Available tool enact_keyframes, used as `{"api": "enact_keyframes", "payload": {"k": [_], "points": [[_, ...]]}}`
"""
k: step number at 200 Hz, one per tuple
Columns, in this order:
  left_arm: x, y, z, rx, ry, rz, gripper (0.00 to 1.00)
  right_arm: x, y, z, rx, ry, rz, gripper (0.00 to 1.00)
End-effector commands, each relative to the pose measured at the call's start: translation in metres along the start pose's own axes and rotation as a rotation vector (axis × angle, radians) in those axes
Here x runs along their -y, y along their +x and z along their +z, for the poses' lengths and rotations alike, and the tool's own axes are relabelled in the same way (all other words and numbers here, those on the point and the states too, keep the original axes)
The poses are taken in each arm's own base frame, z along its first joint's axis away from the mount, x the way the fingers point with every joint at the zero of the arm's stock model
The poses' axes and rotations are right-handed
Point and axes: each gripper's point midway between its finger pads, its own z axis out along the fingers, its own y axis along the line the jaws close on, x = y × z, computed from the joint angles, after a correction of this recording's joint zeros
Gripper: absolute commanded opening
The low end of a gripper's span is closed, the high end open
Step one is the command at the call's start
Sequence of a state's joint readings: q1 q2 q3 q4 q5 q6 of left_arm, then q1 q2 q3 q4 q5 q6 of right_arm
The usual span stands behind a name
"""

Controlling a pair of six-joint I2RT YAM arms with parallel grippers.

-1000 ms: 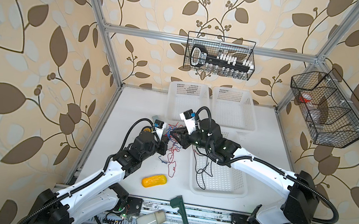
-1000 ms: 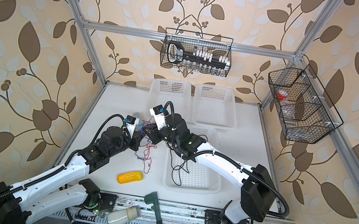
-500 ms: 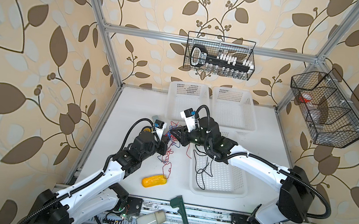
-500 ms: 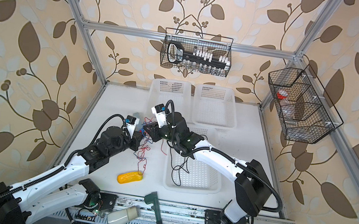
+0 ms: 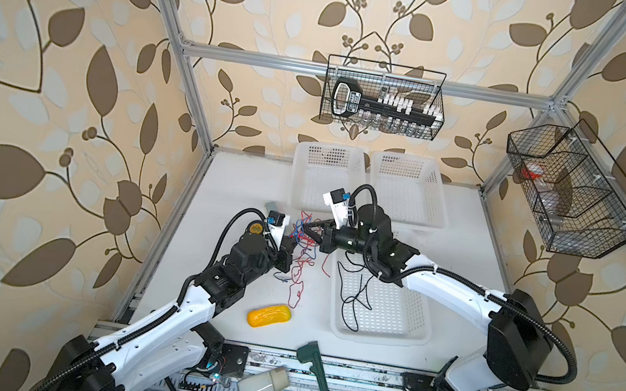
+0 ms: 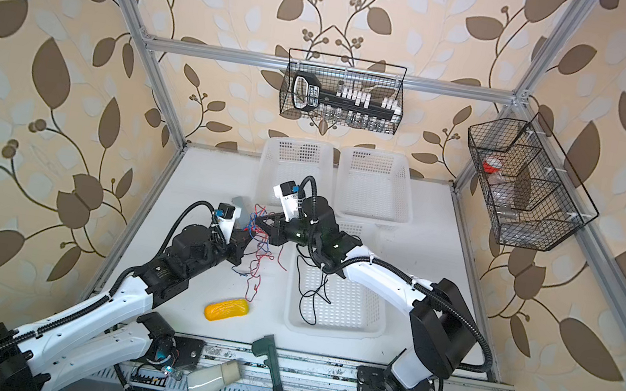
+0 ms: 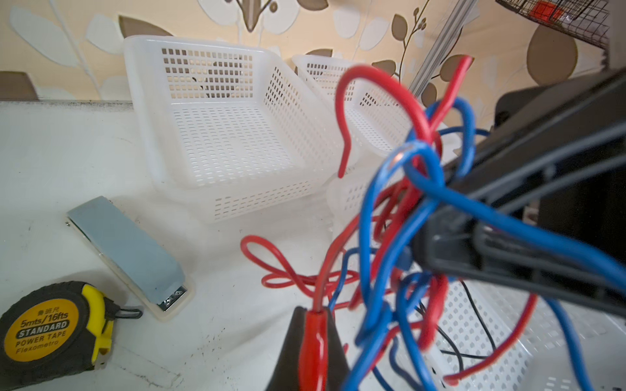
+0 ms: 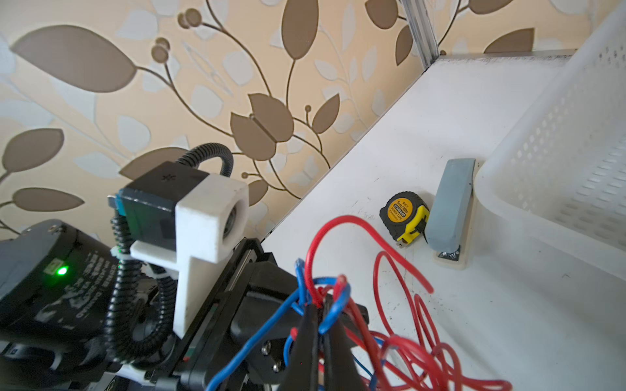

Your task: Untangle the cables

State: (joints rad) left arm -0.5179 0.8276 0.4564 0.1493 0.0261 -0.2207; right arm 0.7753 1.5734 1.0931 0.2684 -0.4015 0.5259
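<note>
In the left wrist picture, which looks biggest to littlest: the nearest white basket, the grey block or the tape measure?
Nearest white basket: biggest by far.
Grey block and tape measure: look about alike, and the tape measure sits nearer the camera, so I won't rank them.

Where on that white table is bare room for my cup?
The far-left corner of the table, between the wall and the back-left basket, is bare. So is the strip right of the front basket, under the right arm. The middle is crowded with cables.
</note>
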Motion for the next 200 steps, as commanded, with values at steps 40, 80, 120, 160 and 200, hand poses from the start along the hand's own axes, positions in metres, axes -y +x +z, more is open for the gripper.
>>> {"api": "enact_keyframes", "payload": {"k": [40,80,120,160,200], "points": [[-0.051,-0.011,-0.017,0.061,-0.288,-0.112,0.14,0.031,-0.038,-0.050,0.143,0.128,-0.072,0.00],[-0.039,-0.018,-0.015,0.084,-0.217,-0.109,0.34,0.037,-0.033,-0.051,0.130,0.145,-0.088,0.00],[-0.038,-0.020,-0.020,0.092,-0.215,-0.100,0.32,0.040,-0.035,-0.048,0.129,0.154,-0.107,0.00],[-0.027,-0.030,-0.025,0.131,-0.154,-0.091,0.47,0.030,-0.029,-0.039,0.082,0.089,-0.114,0.00],[0.005,-0.050,-0.026,0.183,0.013,-0.067,0.68,0.014,-0.009,-0.022,-0.018,0.048,-0.178,0.00]]}}
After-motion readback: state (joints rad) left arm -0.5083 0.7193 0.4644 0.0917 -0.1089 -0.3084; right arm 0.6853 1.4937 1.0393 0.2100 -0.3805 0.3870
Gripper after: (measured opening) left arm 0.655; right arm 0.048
